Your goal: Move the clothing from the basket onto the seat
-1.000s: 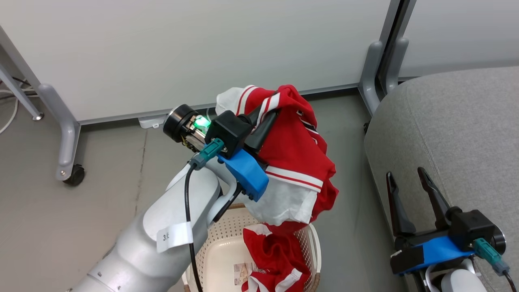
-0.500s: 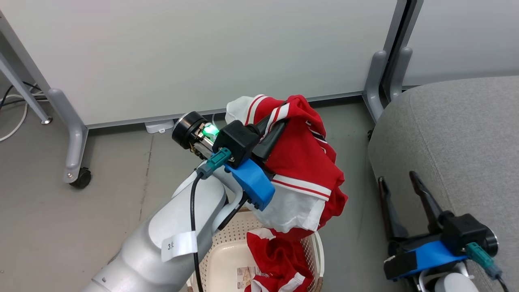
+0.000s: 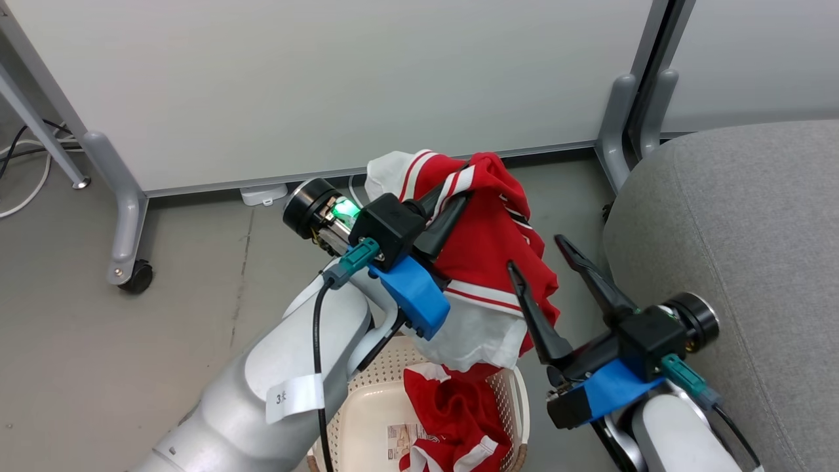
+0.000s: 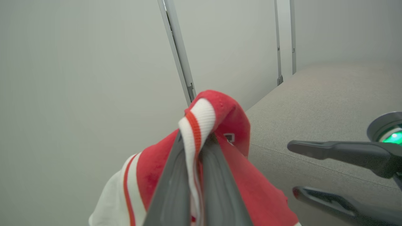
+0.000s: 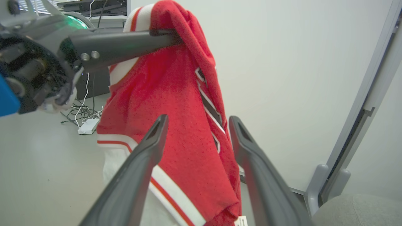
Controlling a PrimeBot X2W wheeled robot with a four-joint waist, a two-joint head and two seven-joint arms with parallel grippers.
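Above the basket, the left gripper is holding a red-and-white garment up in the air, jaws clamped tight on a fold of its striped trim. The cloth is hanging down, its white hem dangling just over the basket's rim. Down inside the basket, a second red garment is lying crumpled toward the right-hand wall, beside the barcode label. Over on the seat side, the right gripper is pointing at the hanging cloth, jaws wide apart and gripping nothing. In the right wrist view the red fabric is showing between its two fingers, though I can't tell whether they're touching it. The grey seat is sitting near the basket, to its right, with the floor between them and white partition panels standing behind.
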